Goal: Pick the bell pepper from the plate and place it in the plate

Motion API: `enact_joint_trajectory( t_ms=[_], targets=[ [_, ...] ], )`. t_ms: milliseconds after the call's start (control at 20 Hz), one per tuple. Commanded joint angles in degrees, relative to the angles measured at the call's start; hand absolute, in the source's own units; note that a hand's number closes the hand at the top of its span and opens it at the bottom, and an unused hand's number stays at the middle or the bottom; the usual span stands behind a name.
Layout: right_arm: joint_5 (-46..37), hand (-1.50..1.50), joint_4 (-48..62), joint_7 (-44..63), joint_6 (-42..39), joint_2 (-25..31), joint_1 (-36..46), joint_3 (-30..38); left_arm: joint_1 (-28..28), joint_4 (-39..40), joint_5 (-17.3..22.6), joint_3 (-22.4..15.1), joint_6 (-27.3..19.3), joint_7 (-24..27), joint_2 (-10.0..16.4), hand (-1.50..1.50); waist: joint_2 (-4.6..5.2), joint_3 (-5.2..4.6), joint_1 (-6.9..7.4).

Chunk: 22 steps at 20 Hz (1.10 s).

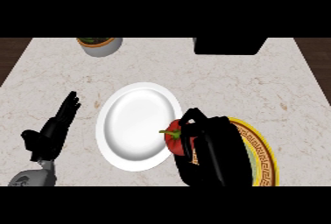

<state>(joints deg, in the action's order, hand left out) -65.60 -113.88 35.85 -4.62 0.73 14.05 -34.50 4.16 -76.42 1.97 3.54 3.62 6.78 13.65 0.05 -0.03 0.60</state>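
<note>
A red bell pepper (173,139) with a green stem shows at the right rim of the white plate (132,118), which lies at the counter's middle. My right hand (216,151) has its fingers and thumb curled round the pepper and hides its right part. Under and right of that hand lies a yellow plate with a patterned rim (264,151), largely covered by the hand. My left hand (57,127) rests open at the left of the white plate, fingers straight and pointing away from me, touching nothing.
A grey pot with a green plant (100,45) stands at the counter's far left. A black box-like object (229,45) sits at the far edge, right of centre. Dark wood floor shows beyond both side edges of the marble counter.
</note>
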Motion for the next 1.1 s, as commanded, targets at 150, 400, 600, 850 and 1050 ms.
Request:
enact_joint_trajectory(
  t_ms=[150,400,600,850,1050],
  targets=[
    [8.13,1.5,19.36,6.18,11.74,-0.71,15.28,-4.62,0.68,2.37,-1.46,1.04,-0.73,1.99,-0.25,0.0,0.1,0.01,0.26],
    [13.59,1.5,32.82,7.64,21.23,-0.73,22.24,-7.19,-2.34,-5.8,-0.17,-0.54,0.72,-3.65,-0.82,0.0,0.01,0.05,0.91],
    [18.85,1.5,38.15,13.54,34.08,-0.73,26.44,-12.17,0.12,-1.85,-1.29,-0.24,0.32,-1.67,-1.0,0.0,0.21,0.03,1.45],
    [26.09,-1.5,48.01,18.85,39.97,-0.73,35.31,-12.38,1.99,1.92,-0.28,0.69,2.69,0.52,-0.3,0.0,0.38,-0.02,1.87],
    [33.83,-1.5,54.98,15.2,47.39,-0.72,36.09,-13.84,1.85,0.91,-2.17,-1.33,1.05,0.44,-2.27,0.0,0.71,0.02,2.83]
  ],
)
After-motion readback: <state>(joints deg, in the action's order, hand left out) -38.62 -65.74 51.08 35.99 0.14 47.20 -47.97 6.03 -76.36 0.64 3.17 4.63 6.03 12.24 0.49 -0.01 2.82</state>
